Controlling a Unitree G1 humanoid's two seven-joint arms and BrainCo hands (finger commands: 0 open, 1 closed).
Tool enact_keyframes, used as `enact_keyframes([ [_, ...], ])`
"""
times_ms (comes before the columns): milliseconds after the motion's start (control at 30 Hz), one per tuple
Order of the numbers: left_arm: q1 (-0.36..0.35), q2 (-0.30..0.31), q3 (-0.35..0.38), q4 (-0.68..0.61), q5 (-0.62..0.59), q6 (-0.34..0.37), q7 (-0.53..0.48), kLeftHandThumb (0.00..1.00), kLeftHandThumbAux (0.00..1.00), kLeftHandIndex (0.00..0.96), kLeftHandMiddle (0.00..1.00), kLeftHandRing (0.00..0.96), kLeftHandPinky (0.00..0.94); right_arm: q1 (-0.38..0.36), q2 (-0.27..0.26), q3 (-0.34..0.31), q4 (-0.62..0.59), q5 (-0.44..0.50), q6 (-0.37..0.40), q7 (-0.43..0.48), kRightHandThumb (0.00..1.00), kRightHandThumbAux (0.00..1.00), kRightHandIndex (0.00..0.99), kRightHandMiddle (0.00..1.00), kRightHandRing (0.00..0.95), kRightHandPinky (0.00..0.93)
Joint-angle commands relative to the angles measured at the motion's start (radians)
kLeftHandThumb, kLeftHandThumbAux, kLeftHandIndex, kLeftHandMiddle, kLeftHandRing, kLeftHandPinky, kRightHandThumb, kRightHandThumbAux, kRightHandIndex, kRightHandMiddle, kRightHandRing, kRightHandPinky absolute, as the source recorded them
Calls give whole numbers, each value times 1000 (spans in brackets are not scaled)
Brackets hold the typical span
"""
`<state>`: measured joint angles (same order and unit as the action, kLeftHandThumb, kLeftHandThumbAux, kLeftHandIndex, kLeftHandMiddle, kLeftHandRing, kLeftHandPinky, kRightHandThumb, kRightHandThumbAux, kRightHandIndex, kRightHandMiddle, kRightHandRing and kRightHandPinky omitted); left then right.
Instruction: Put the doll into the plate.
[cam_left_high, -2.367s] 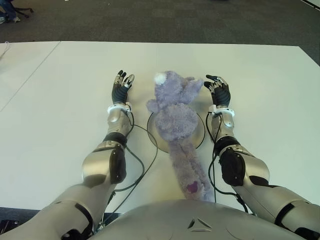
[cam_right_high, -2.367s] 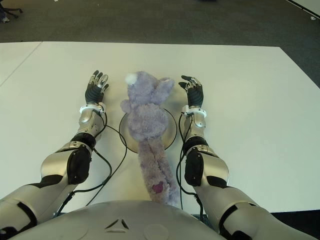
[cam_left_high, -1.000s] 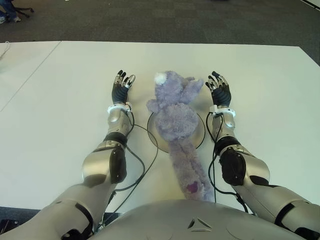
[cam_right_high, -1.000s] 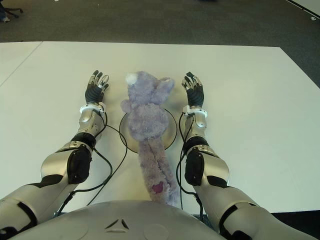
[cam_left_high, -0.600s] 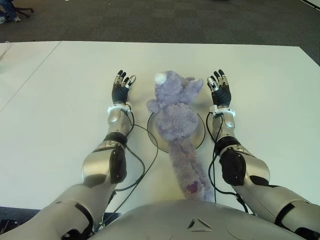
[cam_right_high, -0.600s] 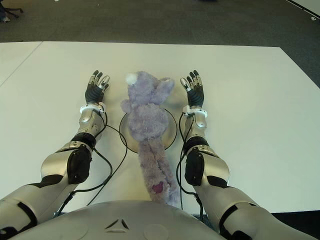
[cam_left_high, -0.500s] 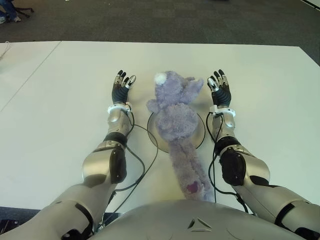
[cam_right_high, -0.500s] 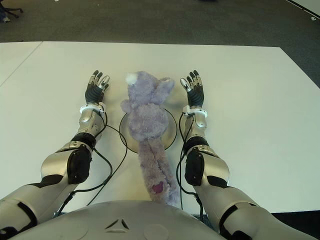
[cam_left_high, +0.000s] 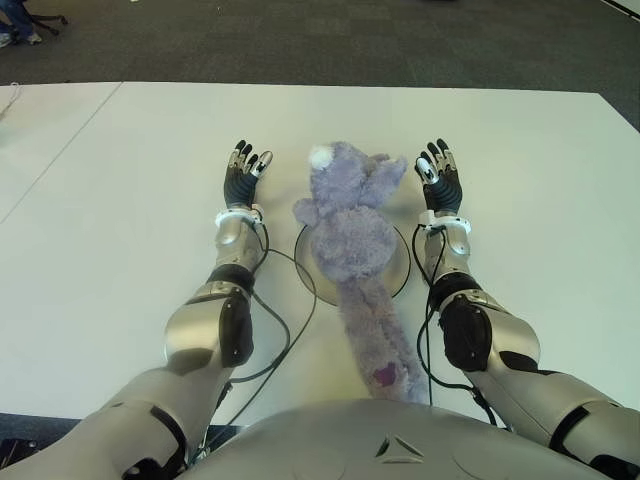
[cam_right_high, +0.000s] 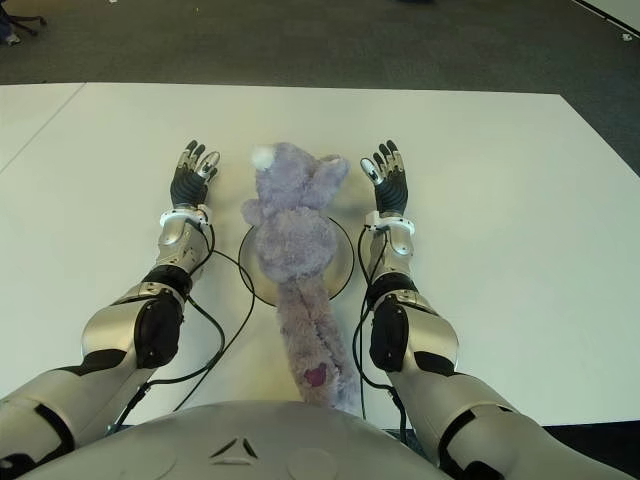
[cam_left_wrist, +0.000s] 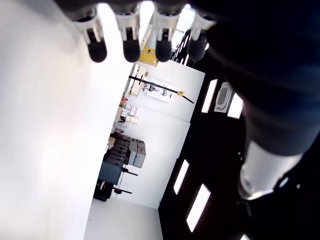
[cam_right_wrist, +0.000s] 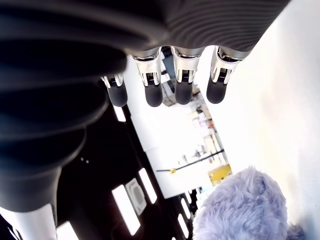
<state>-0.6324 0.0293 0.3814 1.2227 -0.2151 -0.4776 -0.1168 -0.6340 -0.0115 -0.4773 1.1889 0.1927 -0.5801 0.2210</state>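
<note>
A purple plush doll (cam_left_high: 352, 230) lies lengthwise across a round grey plate (cam_left_high: 400, 262) on the white table; its head reaches past the plate's far rim and its long legs (cam_left_high: 378, 340) trail toward me. My left hand (cam_left_high: 243, 172) is held above the table to the doll's left, fingers straight and holding nothing. My right hand (cam_left_high: 438, 175) shows just right of the doll's head, fingers (cam_right_wrist: 183, 85) extended and apart from the plush (cam_right_wrist: 243, 209).
Black cables (cam_left_high: 290, 330) run from my arms across the table near the plate. The white table (cam_left_high: 120, 200) stretches wide to both sides, with dark carpet (cam_left_high: 330, 40) beyond its far edge.
My right hand's fingers have straightened from a curled pose beside the doll's head to fully extended. The doll, plate and left hand have stayed put.
</note>
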Motion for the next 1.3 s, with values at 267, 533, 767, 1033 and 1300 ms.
enact_keyframes([
  [267,195,-64,17,123,-6,147,10,0,736,0,0,0,0,235,36,-3,153,3,137,-50,0,689,1,0,0,0],
  [533,197,-64,18,123,-6,143,4,0,746,0,0,0,0,235,37,-1,152,7,135,-52,0,694,0,0,0,0],
  [767,196,-63,18,124,-6,146,2,0,739,0,0,0,0,235,36,1,152,10,135,-49,0,689,0,0,0,0],
  [1033,198,-63,13,123,-1,143,3,0,726,0,0,0,0,235,36,5,153,6,135,-53,0,685,3,0,0,0],
  [1300,198,-63,13,123,-1,142,1,0,734,0,0,0,0,235,36,4,152,10,132,-46,0,684,4,0,0,0],
])
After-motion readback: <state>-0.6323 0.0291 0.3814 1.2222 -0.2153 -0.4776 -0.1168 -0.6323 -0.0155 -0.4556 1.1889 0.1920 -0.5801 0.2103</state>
